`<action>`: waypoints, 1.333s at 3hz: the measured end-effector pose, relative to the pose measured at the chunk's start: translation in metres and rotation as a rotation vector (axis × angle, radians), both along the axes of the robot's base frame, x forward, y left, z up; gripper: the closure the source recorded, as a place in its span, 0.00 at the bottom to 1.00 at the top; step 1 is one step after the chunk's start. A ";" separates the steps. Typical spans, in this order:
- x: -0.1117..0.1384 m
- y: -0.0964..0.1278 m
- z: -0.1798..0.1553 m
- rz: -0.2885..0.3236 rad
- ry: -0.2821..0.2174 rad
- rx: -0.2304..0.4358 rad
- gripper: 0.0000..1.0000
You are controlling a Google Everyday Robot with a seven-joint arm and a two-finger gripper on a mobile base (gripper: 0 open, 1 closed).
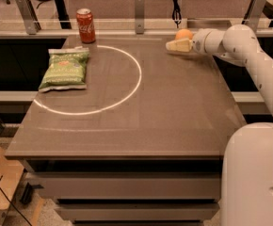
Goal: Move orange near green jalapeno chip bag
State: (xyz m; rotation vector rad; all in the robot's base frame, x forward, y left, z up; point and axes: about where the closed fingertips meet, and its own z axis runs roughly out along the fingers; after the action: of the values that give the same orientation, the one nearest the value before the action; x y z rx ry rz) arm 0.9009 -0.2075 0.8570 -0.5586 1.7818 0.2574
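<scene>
Round orange sits far right, just behind the claw; crinkled green jalapeno chip bag lies flat at left.

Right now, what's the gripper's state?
Gripper: far right of the brown table, beside the small round orange fruit, not holding it yet; open or closed cannot be told.

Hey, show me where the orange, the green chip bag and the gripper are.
orange [184, 33], camera view, its visible upper side.
green jalapeno chip bag [64, 69], camera view, middle of its front.
gripper [174, 45], camera view, its tip, just in front of the orange.

Brown table, white ring on top; metal posts behind; speckled floor.
</scene>
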 end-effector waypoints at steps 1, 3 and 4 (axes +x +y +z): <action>0.007 0.003 -0.001 0.022 -0.002 -0.016 0.37; -0.001 0.023 0.021 0.099 -0.037 -0.080 0.83; -0.028 0.055 0.070 0.202 -0.107 -0.095 1.00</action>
State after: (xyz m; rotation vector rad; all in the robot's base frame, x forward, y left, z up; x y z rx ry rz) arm 0.8724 -0.1530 0.9270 -0.8072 1.6419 0.2779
